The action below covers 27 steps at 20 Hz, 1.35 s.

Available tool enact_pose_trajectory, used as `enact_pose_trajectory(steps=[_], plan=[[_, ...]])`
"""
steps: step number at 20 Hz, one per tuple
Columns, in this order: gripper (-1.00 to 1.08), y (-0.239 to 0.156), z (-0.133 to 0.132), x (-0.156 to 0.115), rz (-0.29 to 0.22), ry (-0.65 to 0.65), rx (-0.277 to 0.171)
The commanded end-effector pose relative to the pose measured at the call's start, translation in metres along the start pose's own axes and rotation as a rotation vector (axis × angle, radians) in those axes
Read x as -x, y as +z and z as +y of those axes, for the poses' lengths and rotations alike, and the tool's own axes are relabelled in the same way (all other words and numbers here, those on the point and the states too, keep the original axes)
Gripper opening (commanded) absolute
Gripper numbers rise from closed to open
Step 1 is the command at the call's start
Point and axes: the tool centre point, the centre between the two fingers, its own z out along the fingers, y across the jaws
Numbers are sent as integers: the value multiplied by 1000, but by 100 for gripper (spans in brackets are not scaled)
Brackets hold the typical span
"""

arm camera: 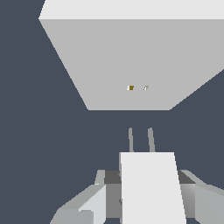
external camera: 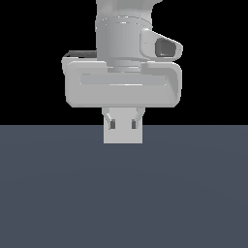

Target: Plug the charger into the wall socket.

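Gripper (arm camera: 148, 192) pinches charger (arm camera: 151, 188), prongs aimed at wall socket (arm camera: 131, 61) holes near twelve o'clock; insertion remains, prongs not yet in.

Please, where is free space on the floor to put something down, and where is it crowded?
In the exterior view the floor is bare in front of the gripper and to both sides. It is crowded nowhere; in the wrist view, the gap between the charger and the socket is open too.

Charger (arm camera: 151, 186) between the fingers (arm camera: 94, 203), its 2 prongs (arm camera: 151, 140) toward the wall socket (arm camera: 131, 61), apart from it
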Motion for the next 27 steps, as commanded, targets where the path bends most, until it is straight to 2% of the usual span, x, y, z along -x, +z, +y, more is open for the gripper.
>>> enact_pose_trajectory(steps=[1,10,21,27], plan=[[-100,-1,1,0,0,0,0],[-100,1,1,-3,0,1,0],[-100,13,1,-37,0,1,-1],[-100,16,1,-44,0,1,-1]])
